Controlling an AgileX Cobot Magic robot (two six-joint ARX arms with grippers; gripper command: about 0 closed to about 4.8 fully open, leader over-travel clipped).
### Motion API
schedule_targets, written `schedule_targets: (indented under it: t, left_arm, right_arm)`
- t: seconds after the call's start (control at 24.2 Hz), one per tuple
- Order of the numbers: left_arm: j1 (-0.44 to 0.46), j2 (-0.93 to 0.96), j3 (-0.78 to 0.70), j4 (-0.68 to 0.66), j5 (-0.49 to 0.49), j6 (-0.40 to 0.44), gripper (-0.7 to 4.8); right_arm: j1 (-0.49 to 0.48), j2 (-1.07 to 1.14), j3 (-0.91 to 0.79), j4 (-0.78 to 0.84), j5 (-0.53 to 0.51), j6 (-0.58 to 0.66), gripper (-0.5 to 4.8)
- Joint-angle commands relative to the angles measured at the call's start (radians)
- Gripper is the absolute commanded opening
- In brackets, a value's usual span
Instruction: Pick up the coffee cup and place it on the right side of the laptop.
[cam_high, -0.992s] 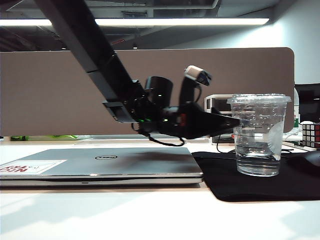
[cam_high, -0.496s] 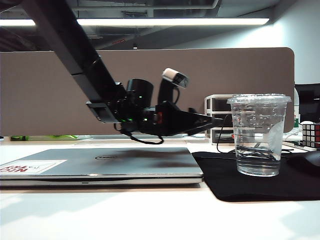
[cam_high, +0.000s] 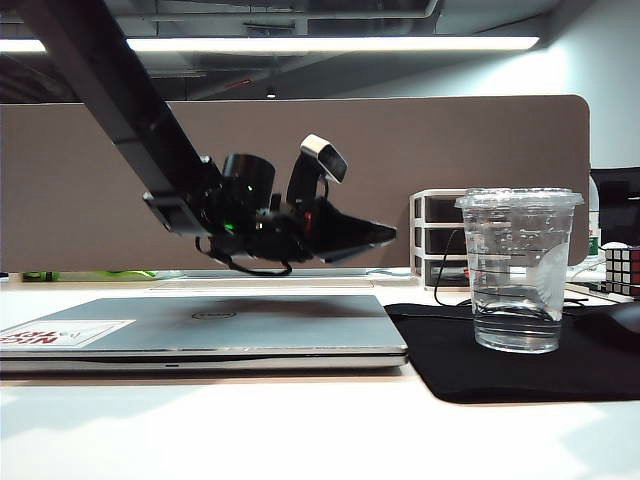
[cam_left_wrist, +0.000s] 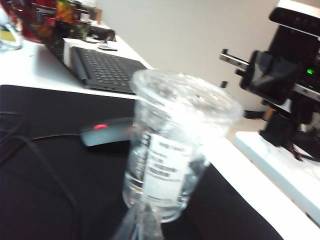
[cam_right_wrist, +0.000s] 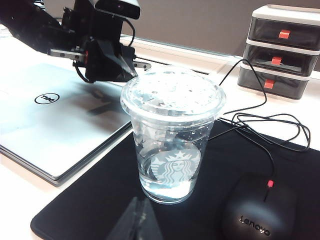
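- Left tool (cam_high: 385, 236): you see it hanging in the air above the closed thin silver-grey Dell laptop (cam_high: 200, 330), its black fingers pinched together to a point and gripping nothing, aimed toward the cup but well apart from it.
- Right tool (cam_right_wrist: 134, 220): only the dark tips show in its own wrist view, low in front of the cup; they look pressed together and hold nothing. You cannot find this arm in the exterior view.
- Your clear plastic coffee cup (cam_high: 518, 268) with its flat clear lid stands upright on the black mat (cam_high: 520, 370), just right of the laptop, with a little clear liquid in the bottom. Neither tool touches it.
- Beside the cup on the mat lies a black Lenovo mouse (cam_right_wrist: 257, 210), its thin cable looping behind.
- Behind the cup you see a small grey three-drawer organiser (cam_right_wrist: 280, 47) on the white tabletop (cam_high: 300, 430).
- At the far right edge sits a colourful puzzle cube (cam_high: 622, 268).
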Motion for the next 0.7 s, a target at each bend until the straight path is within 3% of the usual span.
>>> schedule_targets:
  t: [0.04, 0.33, 0.7]
  left_arm:
    - [0.021, -0.083, -0.058, -0.046, -0.103, 0.048, -0.05]
    - [0.056, -0.282, -0.263, -0.107, -0.171, 0.176, -0.05]
    - [0.068, -0.62, -0.596, -0.142, -0.43, 0.274, -0.05]
  right_arm:
    - [0.001, -0.001, -0.006, 0.018, -0.002, -0.002, -0.01]
    - [0.001, -0.001, -0.006, 0.017, -0.002, -0.002, -0.01]
    - [0.002, -0.001, -0.006, 0.018, -0.002, -0.002, -0.01]
